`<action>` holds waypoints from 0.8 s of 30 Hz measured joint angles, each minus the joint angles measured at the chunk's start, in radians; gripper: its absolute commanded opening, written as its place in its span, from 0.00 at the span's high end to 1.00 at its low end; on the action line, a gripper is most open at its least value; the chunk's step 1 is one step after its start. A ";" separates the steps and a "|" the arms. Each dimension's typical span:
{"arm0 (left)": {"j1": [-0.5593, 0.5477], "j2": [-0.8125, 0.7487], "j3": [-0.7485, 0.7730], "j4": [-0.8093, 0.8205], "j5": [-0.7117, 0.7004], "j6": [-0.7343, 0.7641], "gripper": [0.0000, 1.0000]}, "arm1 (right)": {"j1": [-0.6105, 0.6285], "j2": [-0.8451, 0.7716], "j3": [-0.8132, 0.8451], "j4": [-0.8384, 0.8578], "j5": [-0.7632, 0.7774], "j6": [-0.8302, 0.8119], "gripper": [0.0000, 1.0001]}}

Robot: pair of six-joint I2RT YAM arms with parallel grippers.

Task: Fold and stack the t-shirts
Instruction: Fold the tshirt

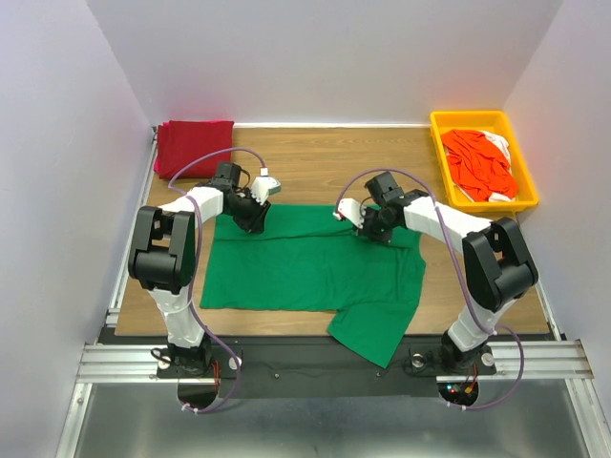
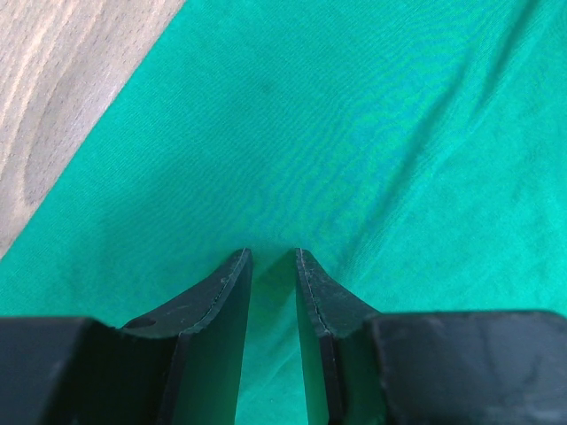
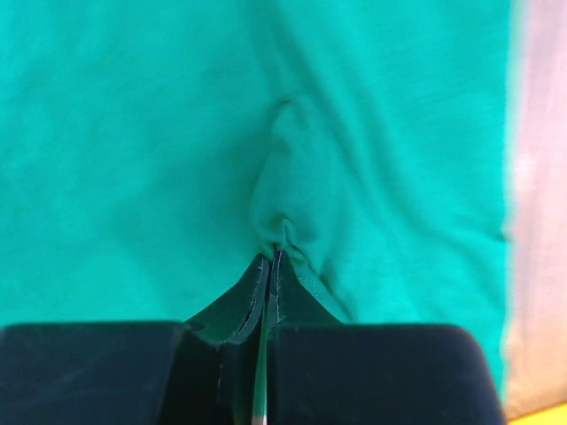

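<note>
While the right tool (image 3: 273, 257) pinches the green t-shirt (image 1: 315, 262), the left tool (image 2: 273, 255) gapes narrowly over it.

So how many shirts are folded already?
One looks done: the dark red cloth shirt lies folded in the far left corner. In hand: the bright green cloth shirt, spread out unfolded, the right fingers pinching a bunch of it, the left fingers slightly apart over it. Still to do: the crumpled orange-red and white shirts in the yellow plastic tray.

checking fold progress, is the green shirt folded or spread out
Spread: the green t-shirt lies flat and open across the table, no fold made yet.
</note>
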 measured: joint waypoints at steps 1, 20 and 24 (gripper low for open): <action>0.001 0.000 0.000 0.000 0.000 0.000 0.62 | -0.003 0.003 0.015 0.000 0.000 0.002 0.99; 0.013 0.031 0.034 0.001 0.010 0.000 0.62 | -0.146 0.199 0.224 0.001 -0.030 0.055 0.75; 0.013 0.035 0.041 -0.001 0.013 0.000 0.62 | -0.158 0.187 0.242 0.001 -0.042 0.084 0.72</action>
